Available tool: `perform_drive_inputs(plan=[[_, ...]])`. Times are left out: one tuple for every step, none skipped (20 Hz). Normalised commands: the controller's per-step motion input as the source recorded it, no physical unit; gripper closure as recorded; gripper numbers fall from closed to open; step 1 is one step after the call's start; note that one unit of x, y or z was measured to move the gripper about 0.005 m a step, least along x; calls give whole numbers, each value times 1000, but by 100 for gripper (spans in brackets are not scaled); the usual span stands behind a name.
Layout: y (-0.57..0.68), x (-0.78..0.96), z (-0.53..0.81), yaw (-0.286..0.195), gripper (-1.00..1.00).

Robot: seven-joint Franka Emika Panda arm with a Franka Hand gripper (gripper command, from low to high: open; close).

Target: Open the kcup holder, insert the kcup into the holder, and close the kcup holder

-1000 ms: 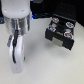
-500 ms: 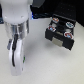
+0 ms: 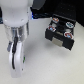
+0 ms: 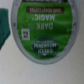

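Pale grey tabletop (image 3: 42, 62), dark backdrop (image 3: 60, 6) behind

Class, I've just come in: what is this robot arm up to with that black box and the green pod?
The arm hangs low over the table at the exterior view's left, its gripper pointing down. The wrist view is filled by the kcup, green lid up, lying on the table straight below the camera. The kcup holder sits at the exterior view's right with its tray pulled out, round pod slots showing. The pod is not yet in a slot.
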Motion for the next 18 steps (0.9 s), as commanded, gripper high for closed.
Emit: perform_drive_inputs(plan=[[-115, 25, -8, -68, 100], [-111, 43, 10, -63, 100], [-107, 74, 21, -58, 100], [-100, 107, 42, -63, 100], [-195, 208, -27, -99, -100], [-123, 129, 33, -79, 100], [-108, 117, 63, -87, 100], [-116, 103, 40, -85, 100], [-87, 103, 92, -59, 100], [-81, 111, 87, -63, 100], [-81, 105, 93, -68, 100], [-84, 105, 91, -68, 100], [-97, 76, 95, -61, 100], [-96, 71, 96, -57, 100], [-91, 63, 118, -52, 100], [-93, 56, 100, -62, 100], [-96, 76, 104, -63, 100], [-89, 94, 96, -57, 100]])
